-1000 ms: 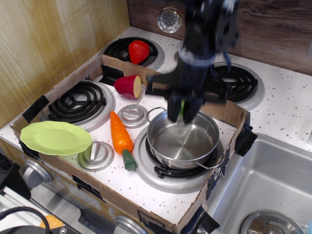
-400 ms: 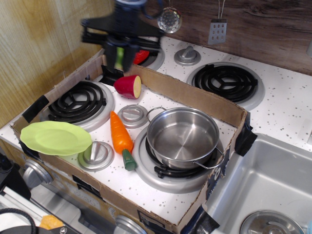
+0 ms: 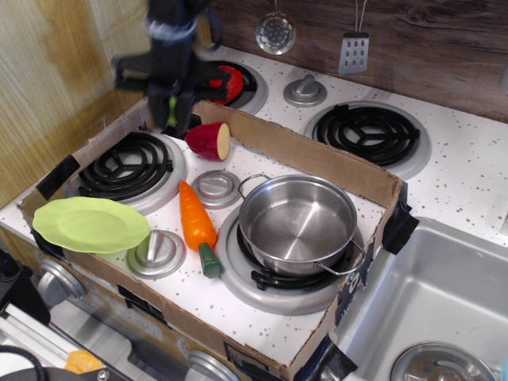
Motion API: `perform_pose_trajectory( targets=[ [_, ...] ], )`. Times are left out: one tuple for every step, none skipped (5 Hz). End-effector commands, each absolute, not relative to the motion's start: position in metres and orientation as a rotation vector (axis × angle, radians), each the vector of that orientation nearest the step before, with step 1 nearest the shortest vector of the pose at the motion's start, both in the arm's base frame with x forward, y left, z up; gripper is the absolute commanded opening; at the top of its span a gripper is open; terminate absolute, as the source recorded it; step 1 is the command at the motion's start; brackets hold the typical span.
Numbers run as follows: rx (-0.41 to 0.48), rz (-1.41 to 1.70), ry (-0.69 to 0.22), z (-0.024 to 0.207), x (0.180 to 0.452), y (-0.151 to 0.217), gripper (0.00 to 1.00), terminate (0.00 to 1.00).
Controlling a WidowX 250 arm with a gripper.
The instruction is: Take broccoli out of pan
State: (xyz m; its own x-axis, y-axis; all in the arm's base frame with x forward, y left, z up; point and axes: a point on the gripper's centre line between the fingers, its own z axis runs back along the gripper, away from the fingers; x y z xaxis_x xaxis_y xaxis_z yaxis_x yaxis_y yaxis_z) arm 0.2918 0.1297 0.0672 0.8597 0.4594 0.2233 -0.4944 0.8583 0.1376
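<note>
Broccoli (image 3: 172,111) sits up in the air at the far left, a small green bit pinched between the dark fingers of the end effector (image 3: 174,113), which is closed on it. It hangs over the far left edge of the cardboard box (image 3: 317,163), just left of the cut red fruit (image 3: 209,140). The pan (image 3: 298,224) sits on the near right burner (nothing inside it), well apart from the broccoli. A carrot (image 3: 196,224) lies just left of the pan. A green plate (image 3: 90,224) rests at the near left. A strawberry (image 3: 228,83) shows behind the arm.
</note>
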Motion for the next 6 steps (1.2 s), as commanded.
perform_pose_trajectory(
  targets=[
    [0.153,0.375,-0.257,0.048,0.317,0.174,0.00,0.00],
    [0.140,0.316,-0.258,0.042,0.332,0.184,0.00,0.00],
    [0.132,0.269,-0.251,0.049,0.340,0.185,1.00,0.00],
    [0.183,0.258,-0.230,0.069,0.341,0.183,1.00,0.00],
    [0.239,0.247,-0.181,0.097,0.347,0.175,1.00,0.00],
    [0.273,0.259,-0.159,0.117,0.349,0.168,1.00,0.00]
  ],
)
